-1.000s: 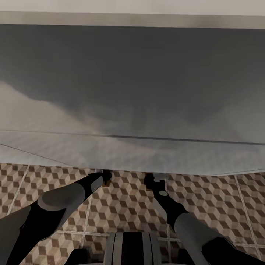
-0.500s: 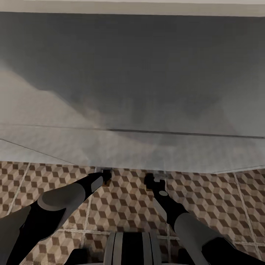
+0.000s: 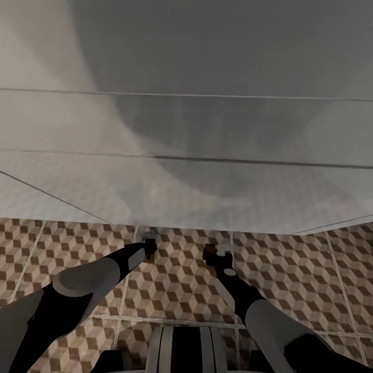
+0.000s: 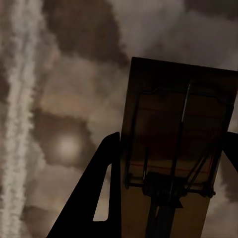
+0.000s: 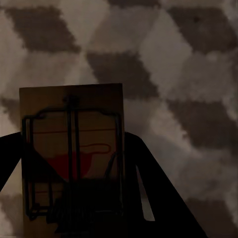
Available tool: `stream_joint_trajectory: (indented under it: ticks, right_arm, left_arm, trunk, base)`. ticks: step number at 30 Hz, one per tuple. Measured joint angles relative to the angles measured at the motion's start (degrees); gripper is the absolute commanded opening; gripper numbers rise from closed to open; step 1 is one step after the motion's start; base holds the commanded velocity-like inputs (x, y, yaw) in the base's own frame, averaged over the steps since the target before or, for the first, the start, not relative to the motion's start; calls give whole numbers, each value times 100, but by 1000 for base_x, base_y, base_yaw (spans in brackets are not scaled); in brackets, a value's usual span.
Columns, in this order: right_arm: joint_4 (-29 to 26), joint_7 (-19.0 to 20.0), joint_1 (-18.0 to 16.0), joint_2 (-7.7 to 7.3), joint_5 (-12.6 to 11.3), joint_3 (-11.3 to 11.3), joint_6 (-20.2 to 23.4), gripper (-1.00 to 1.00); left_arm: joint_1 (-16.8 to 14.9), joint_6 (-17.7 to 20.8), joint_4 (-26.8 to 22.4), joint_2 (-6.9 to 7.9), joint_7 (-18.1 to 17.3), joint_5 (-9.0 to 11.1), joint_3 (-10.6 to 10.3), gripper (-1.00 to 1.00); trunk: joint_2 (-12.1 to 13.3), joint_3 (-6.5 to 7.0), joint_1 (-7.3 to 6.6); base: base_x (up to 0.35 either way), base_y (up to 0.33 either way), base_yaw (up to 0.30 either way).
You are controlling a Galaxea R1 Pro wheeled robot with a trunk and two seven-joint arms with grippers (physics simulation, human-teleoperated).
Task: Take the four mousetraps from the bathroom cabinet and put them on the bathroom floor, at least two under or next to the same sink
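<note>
In the left wrist view a tan wooden mousetrap (image 4: 173, 124) with a dark wire bar sits between the two dark fingers (image 4: 101, 193) of my left gripper (image 4: 172, 144), which is shut on it. My right gripper (image 5: 74, 144) is shut on a second mousetrap (image 5: 72, 148) with a red mark. In the head view both grippers, left (image 3: 149, 247) and right (image 3: 220, 254), hang low over the cube-patterned bathroom floor (image 3: 290, 280), side by side, close to the foot of a pale surface. The cabinet and the other mousetraps are out of view.
A broad pale grey-white surface (image 3: 207, 129) with thin horizontal seams rises from the floor straight ahead, partly in shadow; I cannot tell what it belongs to. Patterned floor tiles (image 3: 46, 248) spread to both sides of the arms.
I have moved back a little: the pale surface's top edge has left the view and its foot sits higher in the picture. Both arms hold the same pose with their mousetraps.
</note>
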Motion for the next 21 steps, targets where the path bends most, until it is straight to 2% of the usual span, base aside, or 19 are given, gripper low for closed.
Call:
stream_joint_trajectory:
  ticks: [5, 12, 21]
  right_arm:
    - [0, -1, 0, 4, 6, 5, 0, -100]
    - [1, -1, -1, 4, 7, 7, 1, -100]
    - [8, -1, 0, 16, 7, 8, 0, -100]
  left_arm:
    - [0, 0, 0, 0, 0, 0, 0, -100]
    - [-1, -6, 3, 1, 0, 0, 1, -100]
    - [0, -9, 4, 0, 0, 0, 0, -100]
  trunk:
    - [0, 0, 0]
    - [0, 0, 0]
    - [0, 0, 0]
  base:
    - [0, 0, 18]
    - [0, 0, 163]
    - [0, 0, 17]
